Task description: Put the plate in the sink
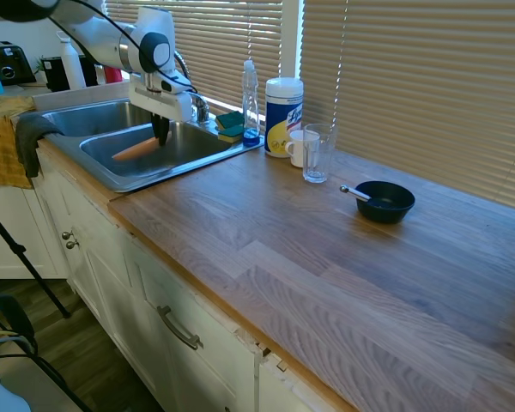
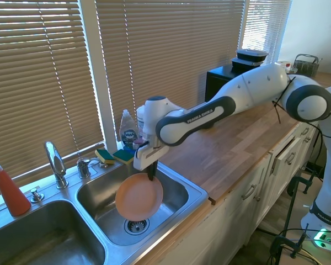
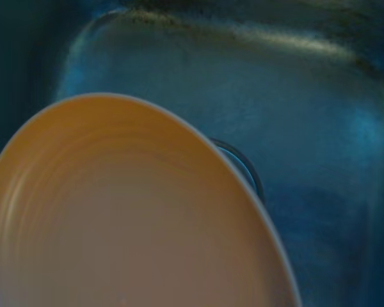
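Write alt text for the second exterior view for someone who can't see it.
A white robot arm's gripper holds a salmon-orange plate by its rim, tilted over the drain of the right-hand basin of a stainless steel sink. A chrome faucet, sponges and a red spray bottle line the sink's back edge beneath closed window blinds.
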`<state>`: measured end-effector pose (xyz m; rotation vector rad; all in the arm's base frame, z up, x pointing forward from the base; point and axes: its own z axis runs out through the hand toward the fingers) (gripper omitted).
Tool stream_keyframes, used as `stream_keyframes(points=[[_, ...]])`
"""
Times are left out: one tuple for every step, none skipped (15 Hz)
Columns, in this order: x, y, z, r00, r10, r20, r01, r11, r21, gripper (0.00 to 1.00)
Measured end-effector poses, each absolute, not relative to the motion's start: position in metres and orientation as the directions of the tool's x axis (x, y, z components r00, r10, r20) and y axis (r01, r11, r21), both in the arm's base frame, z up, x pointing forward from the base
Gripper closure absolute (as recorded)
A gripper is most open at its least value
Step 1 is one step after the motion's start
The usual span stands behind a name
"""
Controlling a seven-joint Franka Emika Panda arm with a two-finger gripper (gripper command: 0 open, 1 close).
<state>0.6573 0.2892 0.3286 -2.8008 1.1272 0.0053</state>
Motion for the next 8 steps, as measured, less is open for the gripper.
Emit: stream_keyframes(points=[[0.663, 0.300, 0.313, 0.719, -0.695, -0.036, -0.694, -0.713, -0.097, 1.00], [0.668, 0.308, 0.299, 0.714, -0.700, -0.026, -0.699, -0.710, -0.084, 1.00], [0.672, 0.312, 0.287, 0.706, -0.708, -0.016, -0.707, -0.704, -0.068, 1.00], [0.675, 0.316, 0.277, 0.701, -0.714, -0.008, -0.713, -0.699, -0.054, 0.00], [0.677, 0.318, 0.268, 0.695, -0.719, -0.002, -0.718, -0.695, -0.041, 0.00], [0.678, 0.319, 0.262, 0.691, -0.723, 0.000, -0.722, -0.691, -0.032, 0.00], [0.679, 0.320, 0.260, 0.690, -0.724, 0.001, -0.724, -0.690, -0.028, 0.00], [0.680, 0.320, 0.261, 0.688, -0.726, 0.003, -0.725, -0.688, -0.030, 0.00]])
